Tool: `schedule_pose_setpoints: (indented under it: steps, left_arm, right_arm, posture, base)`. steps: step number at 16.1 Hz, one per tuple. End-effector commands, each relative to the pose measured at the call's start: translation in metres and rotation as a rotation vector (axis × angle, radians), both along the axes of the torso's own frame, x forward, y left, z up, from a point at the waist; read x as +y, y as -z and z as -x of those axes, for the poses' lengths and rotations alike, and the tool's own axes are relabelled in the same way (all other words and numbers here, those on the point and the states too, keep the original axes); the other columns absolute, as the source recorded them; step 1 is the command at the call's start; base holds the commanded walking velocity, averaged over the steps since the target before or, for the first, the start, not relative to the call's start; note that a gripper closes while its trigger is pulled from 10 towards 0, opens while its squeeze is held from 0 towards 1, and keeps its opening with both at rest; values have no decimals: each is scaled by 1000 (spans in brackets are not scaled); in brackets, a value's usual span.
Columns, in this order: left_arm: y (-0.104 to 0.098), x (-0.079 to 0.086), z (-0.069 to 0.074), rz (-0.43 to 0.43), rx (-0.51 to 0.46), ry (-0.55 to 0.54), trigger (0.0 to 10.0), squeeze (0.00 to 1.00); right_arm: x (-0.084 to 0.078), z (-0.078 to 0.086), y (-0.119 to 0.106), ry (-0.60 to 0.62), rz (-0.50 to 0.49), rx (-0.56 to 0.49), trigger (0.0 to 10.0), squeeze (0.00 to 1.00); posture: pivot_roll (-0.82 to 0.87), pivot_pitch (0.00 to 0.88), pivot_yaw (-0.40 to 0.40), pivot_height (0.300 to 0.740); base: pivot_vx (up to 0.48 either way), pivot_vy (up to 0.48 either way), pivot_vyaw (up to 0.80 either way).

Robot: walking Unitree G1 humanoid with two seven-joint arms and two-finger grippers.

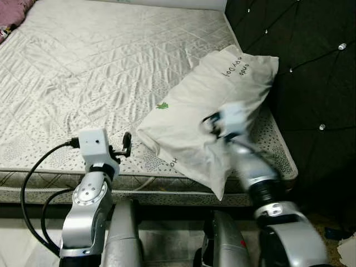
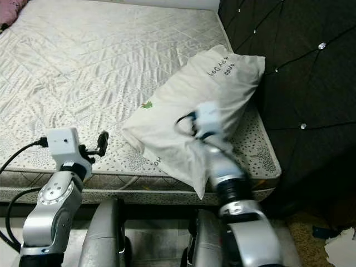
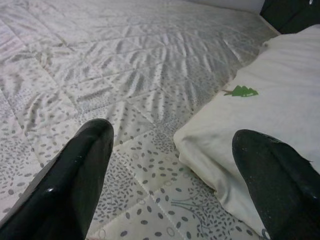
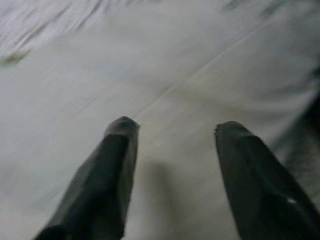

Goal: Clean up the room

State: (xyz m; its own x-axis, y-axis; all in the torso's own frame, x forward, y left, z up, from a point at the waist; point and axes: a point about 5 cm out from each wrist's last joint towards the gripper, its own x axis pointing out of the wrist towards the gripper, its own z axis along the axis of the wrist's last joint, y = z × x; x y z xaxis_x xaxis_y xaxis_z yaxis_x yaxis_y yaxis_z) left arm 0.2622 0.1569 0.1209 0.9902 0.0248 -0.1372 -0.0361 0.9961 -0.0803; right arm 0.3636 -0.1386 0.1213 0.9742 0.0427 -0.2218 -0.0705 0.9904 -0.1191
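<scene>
A white pillow (image 1: 206,105) with a small green tree mark (image 3: 242,91) lies at an angle on the right side of the quilted mattress (image 1: 100,67), one corner hanging over the front edge. My left gripper (image 3: 170,135) is open, low over the mattress near its front edge, just left of the pillow's near corner. The right gripper (image 4: 175,127) is open too, its fingers spread just above the pillow's fabric with nothing between them. In the left eye view the right gripper (image 1: 213,123) is blurred over the pillow's front half.
A black tufted headboard (image 1: 311,67) stands right of the mattress, close behind the pillow. A pink cloth (image 1: 11,16) lies at the far left corner of the bed. A white scrap (image 1: 347,250) is on the floor at the lower right.
</scene>
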Motion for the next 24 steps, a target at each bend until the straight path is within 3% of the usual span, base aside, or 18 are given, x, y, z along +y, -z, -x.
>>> schedule_pose_setpoints:
  steps: [1, 4, 5, 6, 8, 11, 17, 18, 19, 24]
  left_arm:
    - [-2, -1, 3, -2, 1, 1, 10000, 0]
    - [-1, -2, 6, 2, 12, 4, 10000, 0]
    - [1, -3, 7, 5, 22, 9, 10000, 0]
    - [2, -3, 7, 6, 27, 14, 10000, 0]
    - [1, -5, 5, 8, 29, 22, 10000, 0]
    - [-1, -5, 5, 2, 33, 34, 10000, 0]
    - [1, -3, 14, -2, 53, 24, 10000, 0]
    - [2, -2, 17, 0, 63, 21, 10000, 0]
    - [3, -2, 18, 0, 69, 18, 10000, 0]
    - [5, -1, 25, 4, 92, 9, 10000, 0]
  right_arm:
    - [-24, 10, 1, 54, 27, -23, 10000, 1000]
    - [-39, 34, 22, 38, 39, 85, 10000, 1000]
    - [-37, 53, 37, -28, 20, 194, 10000, 0]
    - [-31, 63, 42, -88, 7, 245, 10000, 0]
    - [-24, 67, 47, -133, -12, 285, 10000, 0]
    - [-7, 56, 44, -158, -70, 311, 10000, 0]
    - [19, 44, 48, -237, -84, 356, 10000, 0]
    - [23, 40, 49, -233, -79, 355, 3373, 0]
    - [26, 37, 48, -227, -88, 354, 0, 0]
    - [40, 22, 40, -199, -147, 328, 0, 0]
  posture:
    - [141, 105, -64, 595]
    - [131, 113, -63, 595]
    - [127, 115, -62, 595]
    - [119, 120, -59, 595]
    - [110, 125, -52, 595]
    - [129, 133, -51, 595]
    - [147, 166, -58, 595]
    - [147, 173, -59, 595]
    - [148, 183, -59, 595]
    - [148, 209, -60, 595]
  base:
    - [0, 0, 0]
    - [0, 0, 0]
    - [0, 0, 0]
    - [0, 0, 0]
    - [0, 0, 0]
    - [0, 0, 0]
    - [0, 0, 0]
    - [0, 0, 0]
    - [0, 0, 0]
    - [0, 0, 0]
